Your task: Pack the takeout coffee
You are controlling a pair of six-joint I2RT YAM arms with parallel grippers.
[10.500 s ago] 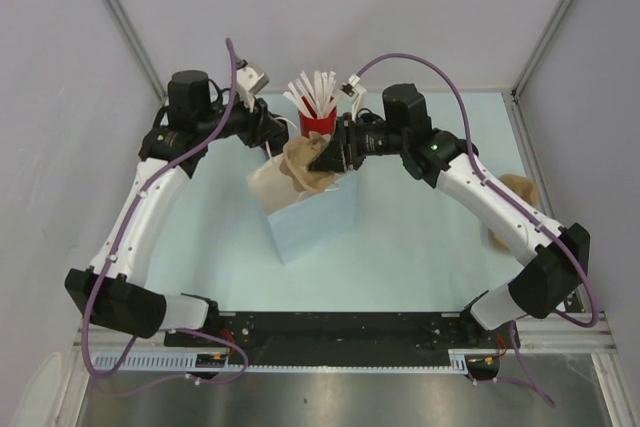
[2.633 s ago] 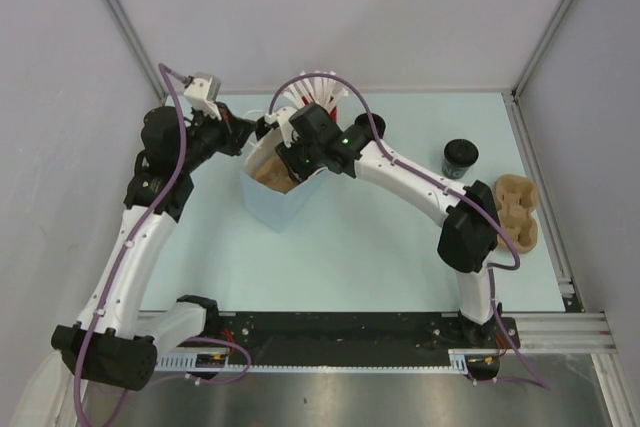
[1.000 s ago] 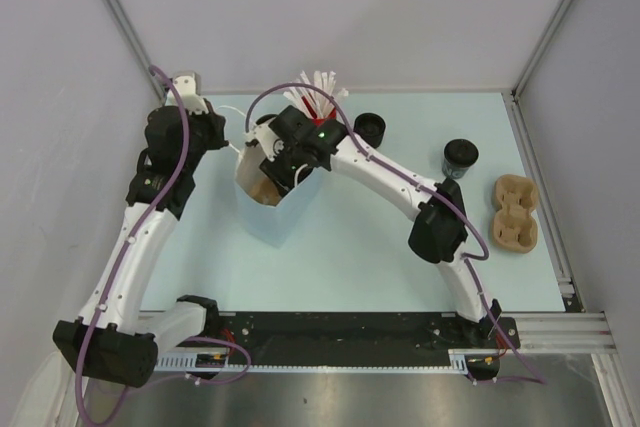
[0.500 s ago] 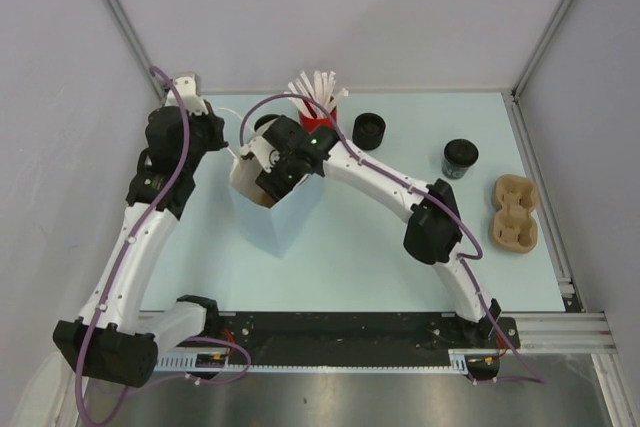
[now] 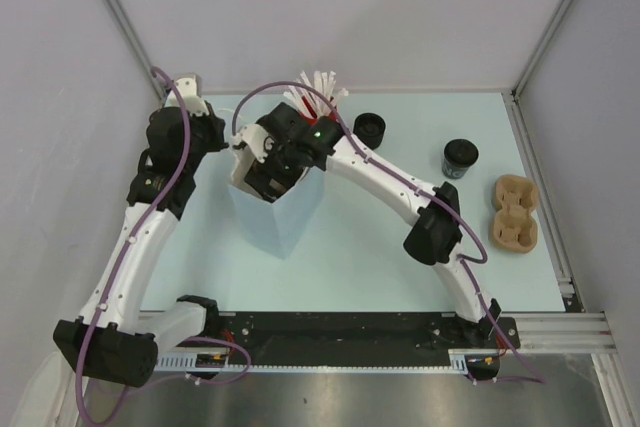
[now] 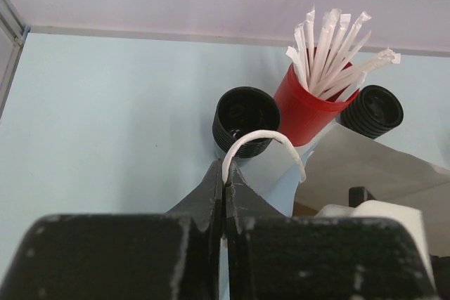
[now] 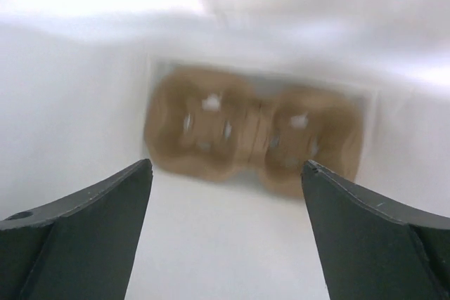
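Left jaws clamped on bag handle (image 6: 260,147), steadying the bag (image 5: 285,229). Right jaws wide apart inside it, over the tray (image 7: 253,135) on its floor. The takeout coffee (image 5: 460,158) stands on bench (image 5: 380,257) at 3 o'clock from bag, well apart. Lift right jaws straight out, no snagging walls.

Three black cups (image 6: 246,121) (image 5: 370,128) (image 5: 460,158), two trays (image 5: 510,212) (image 7: 253,131), one bag (image 5: 285,222)
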